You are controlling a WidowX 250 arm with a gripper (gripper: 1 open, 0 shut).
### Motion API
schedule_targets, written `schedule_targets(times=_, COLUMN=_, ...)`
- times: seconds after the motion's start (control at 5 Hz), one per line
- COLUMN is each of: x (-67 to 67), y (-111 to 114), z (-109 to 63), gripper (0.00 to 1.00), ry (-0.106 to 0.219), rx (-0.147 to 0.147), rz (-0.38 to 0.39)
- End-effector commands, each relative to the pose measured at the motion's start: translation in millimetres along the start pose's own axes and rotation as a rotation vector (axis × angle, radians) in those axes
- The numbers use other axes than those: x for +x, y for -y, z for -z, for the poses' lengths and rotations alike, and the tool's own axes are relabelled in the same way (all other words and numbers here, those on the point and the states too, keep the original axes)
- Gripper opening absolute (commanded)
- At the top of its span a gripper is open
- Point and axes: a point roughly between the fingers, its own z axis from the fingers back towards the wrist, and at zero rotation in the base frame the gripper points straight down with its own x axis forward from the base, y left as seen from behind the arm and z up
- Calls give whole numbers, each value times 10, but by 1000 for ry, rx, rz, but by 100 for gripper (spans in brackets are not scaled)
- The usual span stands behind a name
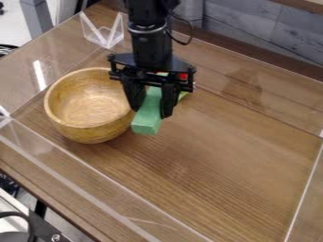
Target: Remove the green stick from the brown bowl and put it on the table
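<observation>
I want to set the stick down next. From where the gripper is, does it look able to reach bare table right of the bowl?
Probably yes. The gripper is shut on the green stick, already outside the brown bowl, and the table to the right looks bare, with nothing in the way.

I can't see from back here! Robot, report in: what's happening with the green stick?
Gripper shut on green stick, pointing down. Stick out of the brown bowl, lower end above the table just beside the bowl. Nothing in the way.
</observation>
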Motion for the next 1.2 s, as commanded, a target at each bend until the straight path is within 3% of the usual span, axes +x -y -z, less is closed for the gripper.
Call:
schedule_targets(times=0.0, x=24, y=3, z=-14, gripper=0, ry=17, rx=3, rz=5)
schedule_targets(times=0.6, x=24, y=-46, z=66, gripper=0, ry=5, rx=10, rz=-5)
schedule_targets(times=1.0, x=-157, y=-56, z=247, gripper=0, ry=-8, rx=2, rz=40)
